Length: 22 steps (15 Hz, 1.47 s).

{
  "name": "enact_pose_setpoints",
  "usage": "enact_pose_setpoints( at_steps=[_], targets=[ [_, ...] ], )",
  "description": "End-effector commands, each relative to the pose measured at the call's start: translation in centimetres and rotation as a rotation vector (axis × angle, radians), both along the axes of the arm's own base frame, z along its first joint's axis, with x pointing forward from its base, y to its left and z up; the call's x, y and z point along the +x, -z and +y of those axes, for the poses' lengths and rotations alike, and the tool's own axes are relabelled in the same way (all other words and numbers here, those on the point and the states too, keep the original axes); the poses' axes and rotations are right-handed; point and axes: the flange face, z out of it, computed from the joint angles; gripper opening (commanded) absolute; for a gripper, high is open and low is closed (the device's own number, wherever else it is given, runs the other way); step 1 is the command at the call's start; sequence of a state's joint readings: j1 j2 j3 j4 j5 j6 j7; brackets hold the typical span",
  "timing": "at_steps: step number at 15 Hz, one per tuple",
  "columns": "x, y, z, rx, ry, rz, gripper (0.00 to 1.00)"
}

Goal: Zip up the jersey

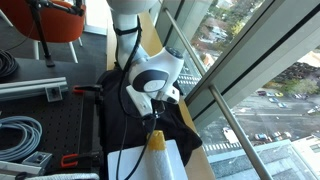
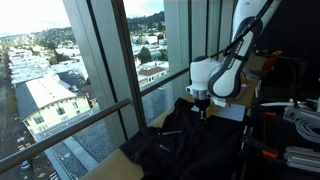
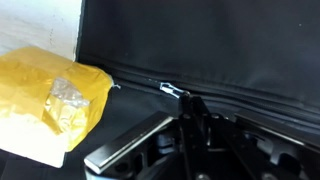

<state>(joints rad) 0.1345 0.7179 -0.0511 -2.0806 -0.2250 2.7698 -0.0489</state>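
Note:
The black jersey (image 1: 122,128) lies spread on the table by the window and also shows in an exterior view (image 2: 178,146). In the wrist view the jersey (image 3: 200,40) fills much of the frame, its zip running from left to right. A small silver zip pull (image 3: 170,88) sticks out just beyond my fingertips. My gripper (image 3: 190,106) has its two fingers pressed together on the pull. In both exterior views the gripper (image 1: 155,115) (image 2: 201,110) points down onto the jersey's middle.
A white board with yellow tape on it lies at the jersey's near end; the tape shows yellow in the wrist view (image 3: 50,100). A window rail (image 1: 225,110) runs close beside the table. Coiled cables (image 1: 20,135) and red clamps (image 1: 72,158) lie on the table.

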Motion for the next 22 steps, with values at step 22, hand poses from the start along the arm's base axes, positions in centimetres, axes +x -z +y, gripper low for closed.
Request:
enact_pose_setpoints(
  at_steps=[22],
  targets=[
    [1.7,-2.6,10.9,-0.060,-0.243,0.007,0.02]
  ],
)
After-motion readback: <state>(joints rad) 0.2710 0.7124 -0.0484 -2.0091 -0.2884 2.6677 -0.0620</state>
